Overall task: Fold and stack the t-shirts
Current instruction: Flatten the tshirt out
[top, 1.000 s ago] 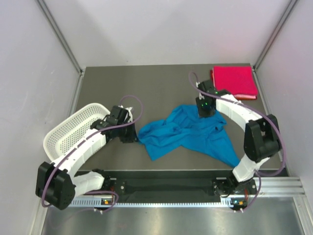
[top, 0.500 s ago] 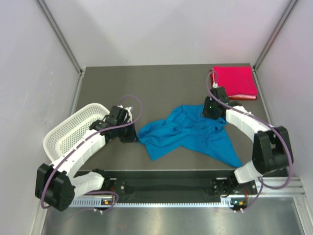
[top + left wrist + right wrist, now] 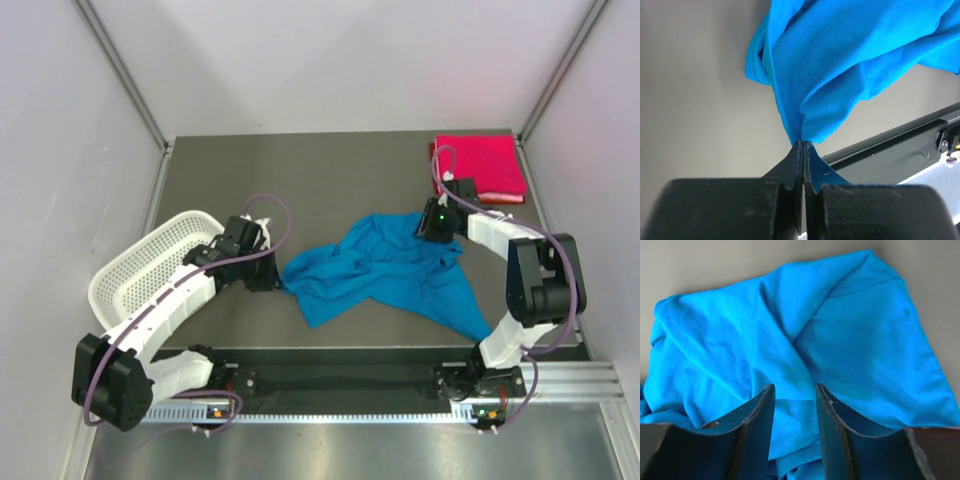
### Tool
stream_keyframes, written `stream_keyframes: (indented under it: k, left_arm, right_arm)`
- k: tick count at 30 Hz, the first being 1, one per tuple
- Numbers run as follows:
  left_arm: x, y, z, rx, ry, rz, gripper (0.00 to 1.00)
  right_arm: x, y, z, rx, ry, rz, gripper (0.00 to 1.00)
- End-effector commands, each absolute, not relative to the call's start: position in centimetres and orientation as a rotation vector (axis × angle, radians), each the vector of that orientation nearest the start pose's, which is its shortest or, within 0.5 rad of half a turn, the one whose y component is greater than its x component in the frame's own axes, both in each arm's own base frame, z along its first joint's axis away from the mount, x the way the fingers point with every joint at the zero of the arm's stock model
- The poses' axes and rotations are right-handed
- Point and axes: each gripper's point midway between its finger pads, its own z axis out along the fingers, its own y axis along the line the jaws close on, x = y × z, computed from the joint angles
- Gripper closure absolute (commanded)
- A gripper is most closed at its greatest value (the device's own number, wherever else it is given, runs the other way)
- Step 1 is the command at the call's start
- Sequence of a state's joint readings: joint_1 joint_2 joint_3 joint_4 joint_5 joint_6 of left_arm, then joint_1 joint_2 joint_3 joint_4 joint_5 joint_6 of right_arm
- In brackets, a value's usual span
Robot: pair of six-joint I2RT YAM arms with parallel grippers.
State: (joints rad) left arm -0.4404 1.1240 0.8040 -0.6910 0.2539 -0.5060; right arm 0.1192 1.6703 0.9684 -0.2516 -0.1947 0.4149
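Since a second ago, shows the right end effector [image 3: 428, 228] shifted slightly to its right, toward the pink-red t-shirt [image 3: 480, 165], while the left end effector [image 3: 270, 280] and the blue t-shirt [image 3: 390, 275] keep their places.

Shows the left end effector clamped shut on the blue t-shirt. From its wrist view, shows fingertips pressed together with a pinch of the cloth's edge between them, and the rest of the shirt spreading away ahead in loose folds. Places that pinched edge at the shirt's left end, directly in front of the left end effector, low over the dark counter [image 3: 330, 175].

Shows the right end effector with jaws parted, a clear gap between its two dark fingers and nothing held in it. Places the blue cloth just beneath and ahead of those fingers, at the shirt's far right part. Cannot tell whether the fingers touch the fabric.

Finds the blue t-shirt crumpled and unfolded, lying between the two end effectors, with one flap trailing toward the near edge, nearer than the right end effector. Finds the pink-red t-shirt folded flat into a neat rectangle, beyond and to the right of the right end effector, in the counter's far right corner. Finds a white mesh basket [image 3: 150, 265] to the left of the left end effector, at the counter's left edge.
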Motion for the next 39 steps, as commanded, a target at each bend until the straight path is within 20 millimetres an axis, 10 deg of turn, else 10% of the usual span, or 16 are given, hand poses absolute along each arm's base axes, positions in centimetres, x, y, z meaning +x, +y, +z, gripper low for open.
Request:
stream_keyframes:
  k: [1,29,39]
  left_arm:
    - [20.6,-17.1,11.8,0.036,2.659,-0.682,1.0]
    - [20.6,-17.2,11.8,0.03,2.666,-0.692,1.0]
    - [21.0,-17.9,12.2,0.019,2.643,-0.732,1.0]
  right_arm:
    - [38.3,10.0,4.4,0.227,2.502,0.522,0.6]
    - [37.6,8.8,2.0,0.18,2.554,0.43,0.61]
    - [37.3,9.2,2.1,0.19,2.568,0.462,0.92]
